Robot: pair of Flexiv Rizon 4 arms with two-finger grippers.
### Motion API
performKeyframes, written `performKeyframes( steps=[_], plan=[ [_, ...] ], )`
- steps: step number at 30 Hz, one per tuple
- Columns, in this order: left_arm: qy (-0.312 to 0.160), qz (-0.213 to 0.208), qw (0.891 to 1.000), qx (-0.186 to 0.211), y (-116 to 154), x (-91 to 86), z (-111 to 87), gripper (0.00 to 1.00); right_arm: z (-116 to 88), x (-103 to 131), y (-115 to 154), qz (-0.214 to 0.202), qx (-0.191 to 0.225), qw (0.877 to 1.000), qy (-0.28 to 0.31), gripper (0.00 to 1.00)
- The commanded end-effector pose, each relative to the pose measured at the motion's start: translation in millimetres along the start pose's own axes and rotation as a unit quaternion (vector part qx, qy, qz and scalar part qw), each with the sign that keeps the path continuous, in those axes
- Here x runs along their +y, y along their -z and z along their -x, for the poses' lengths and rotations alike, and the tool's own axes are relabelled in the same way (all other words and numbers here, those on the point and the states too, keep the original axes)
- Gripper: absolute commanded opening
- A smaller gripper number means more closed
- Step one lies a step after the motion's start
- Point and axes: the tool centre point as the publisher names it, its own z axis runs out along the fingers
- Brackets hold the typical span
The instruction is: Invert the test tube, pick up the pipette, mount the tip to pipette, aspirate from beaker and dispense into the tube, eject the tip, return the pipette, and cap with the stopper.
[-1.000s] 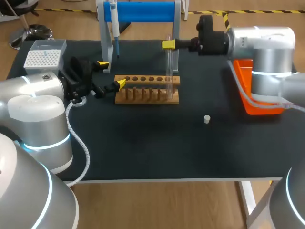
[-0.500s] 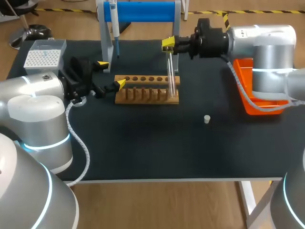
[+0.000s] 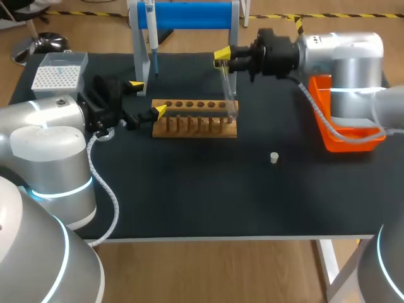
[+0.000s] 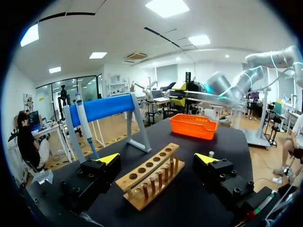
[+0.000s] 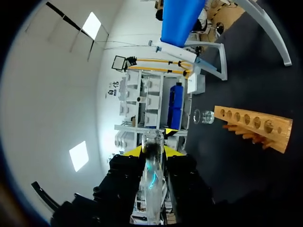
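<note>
1. Rolling its wrist over the last second, your right gripper (image 3: 223, 57) has swung the tube (image 3: 228, 95) to about level. The free end now points toward you.
2. Its fingers are clamped on the tube from two sides near one end. The right wrist view shows the glass (image 5: 152, 142) pinched between the yellow tips of that gripper (image 5: 154, 150).
3. You will find the tube in the air over the rack's right end, and the rack sits at the far middle of the worktop (image 3: 189, 189). The tube's free end is clear of the wood.
4. Your left gripper (image 3: 146, 98) has not stirred. It is spread wide with nothing in it, just beside the rack's left end. In its own view the rack (image 4: 149, 177) lies ahead, between the fingers of the gripper (image 4: 157, 158).
5. Read this as the inversion well under way, since the tube is already about level. With its free end well above the rack, you would likely need no more height before the roll can finish.
6. Later steps look untouched:
   - The pipette (image 3: 150, 31) hangs on the stand (image 3: 189, 14) at the far edge.
   - The tip box (image 3: 57, 76) sits at the far left corner.
   - The stopper (image 3: 274, 157) lies alone, right of the middle.
   - The tray (image 3: 341, 136) is at the right edge.
</note>
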Motion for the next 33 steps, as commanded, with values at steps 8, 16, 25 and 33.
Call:
performKeyframes(
  steps=[8,16,25,33],
  plan=[
    [0.000,-0.001,1.000,-0.003,-2,1.2,-1.0,1.00,4,-9,0,-0.007,-0.003,1.000,-0.004,0.00],
    [0.000,-0.001,1.000,-0.003,-2,1.2,-1.0,1.00,4,-13,3,-0.006,-0.012,1.000,-0.008,0.00],
    [0.000,-0.001,1.000,-0.003,-2,1.2,-1.0,1.00,4,-15,4,-0.002,-0.017,1.000,-0.006,0.00],
    [-0.117,-0.155,0.980,0.043,3,-2.1,-24.9,1.00,4,-15,4,-0.002,-0.017,1.000,-0.006,0.00]
  ],
)
